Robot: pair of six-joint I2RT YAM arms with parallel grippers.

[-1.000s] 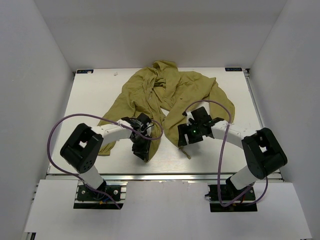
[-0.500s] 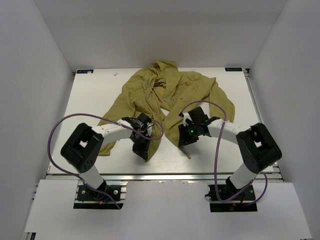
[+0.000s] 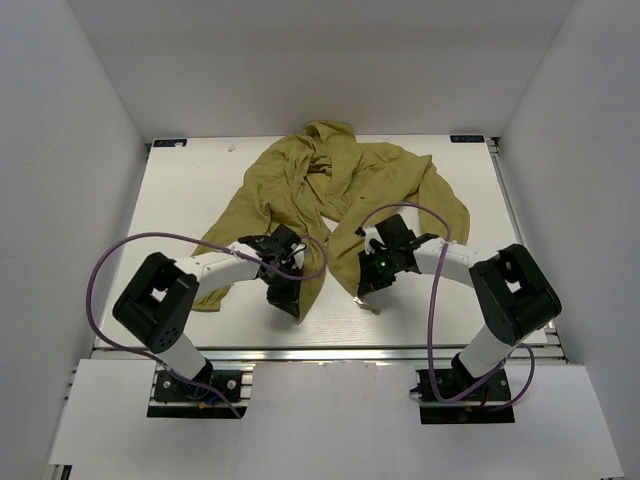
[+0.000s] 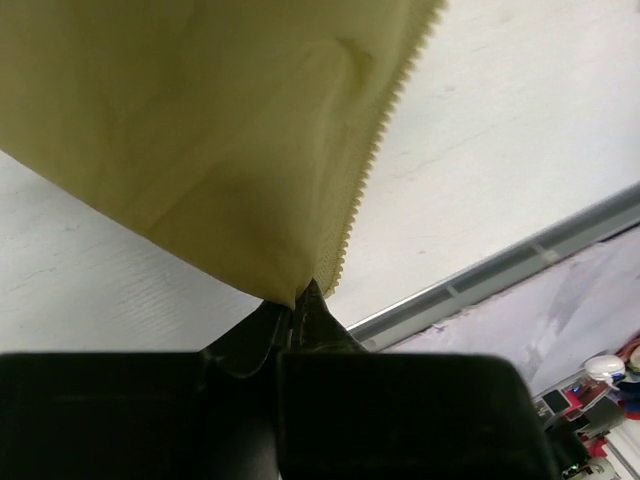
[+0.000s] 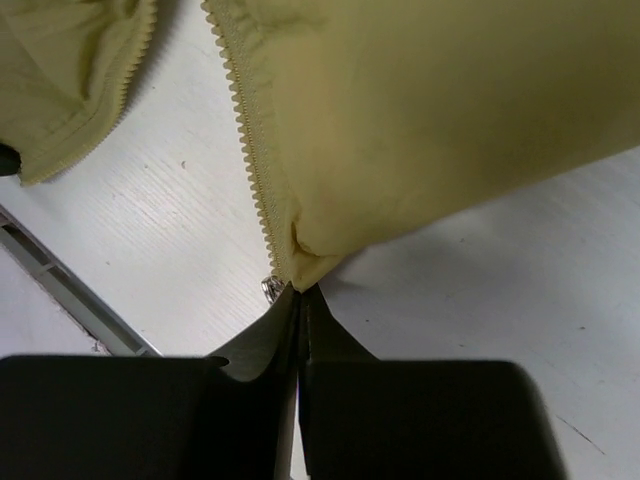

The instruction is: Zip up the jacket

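The large olive-yellow thin-fabric jacket [image 3: 340,185] lies crumpled and unzipped on the white wooden table [image 3: 470,300]. Its bulk is beyond both grippers, and its two front panels hang apart towards them.

The black two-finger left gripper [image 4: 300,298] has its jaws pinched together on the bottom corner of one panel. That panel's row of yellow zipper teeth [image 4: 372,165] runs up and away from the fingertips. A grey metal rail [image 4: 500,270] at the table edge passes just to the right of it.

The black two-finger right gripper [image 5: 300,293] is likewise clamped on the bottom corner of the other panel, with that panel's teeth climbing from its tips. A small shiny metal piece [image 5: 270,288] sits just left of the tips. The first panel's edge [image 5: 70,90] lies apart, up and to the left.

From above, the two held corners are near each other but not touching.
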